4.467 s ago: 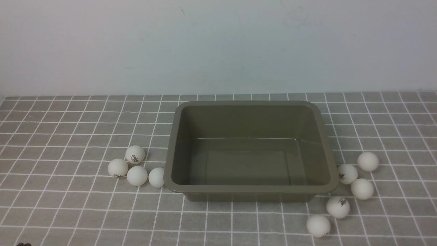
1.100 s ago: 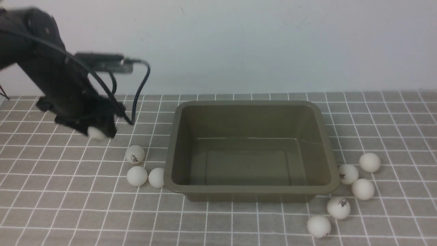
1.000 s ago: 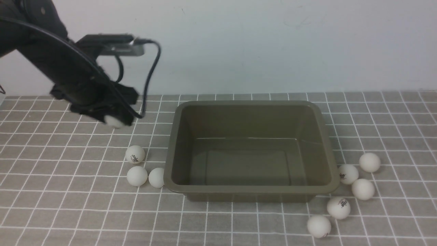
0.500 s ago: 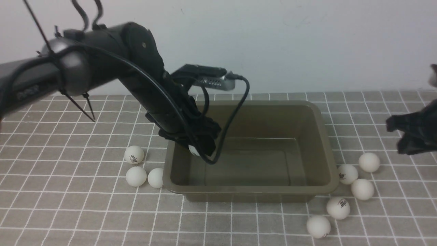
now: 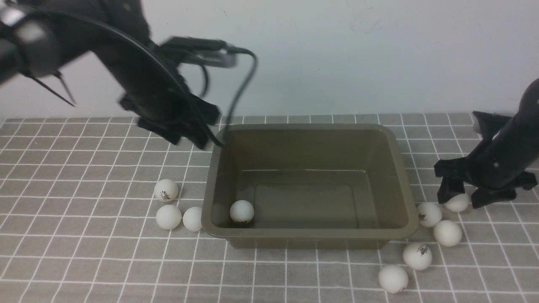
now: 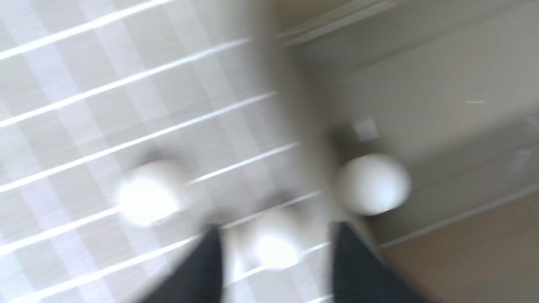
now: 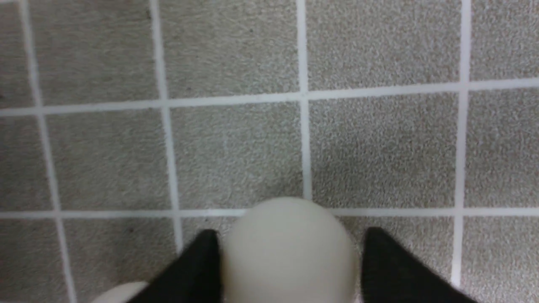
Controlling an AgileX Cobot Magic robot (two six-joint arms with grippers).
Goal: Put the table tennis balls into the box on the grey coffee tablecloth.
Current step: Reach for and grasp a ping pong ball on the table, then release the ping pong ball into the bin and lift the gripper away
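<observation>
The grey-brown, white-gridded tablecloth [image 5: 84,261] covers the worktop. The olive-brown plastic box [image 5: 309,232] sits centrally on it, within reach of both arms. The left fingers [image 6: 198,273] hang apart and empty by its far-left corner, and one white table tennis ball [image 5: 241,211] lies inside. The right fingers [image 7: 189,273] stand apart astride another white ball [image 7: 290,252], probably for grasping.

Checked worktop [image 5: 84,269] with a tub and loose balls

A grey coffee tablecloth [image 5: 63,168] with a thin white grid covers the whole worktop. The olive-brown box [image 5: 309,232] sits on it near the middle. Three table tennis balls [image 5: 166,190] [image 5: 168,216] [image 5: 193,219] lie clustered just beside the box's near left corner. Five more [image 5: 428,214] [image 5: 456,203] [image 5: 447,232] [image 5: 417,255] [image 5: 392,278] lie scattered on the cloth by its near right corner.
</observation>
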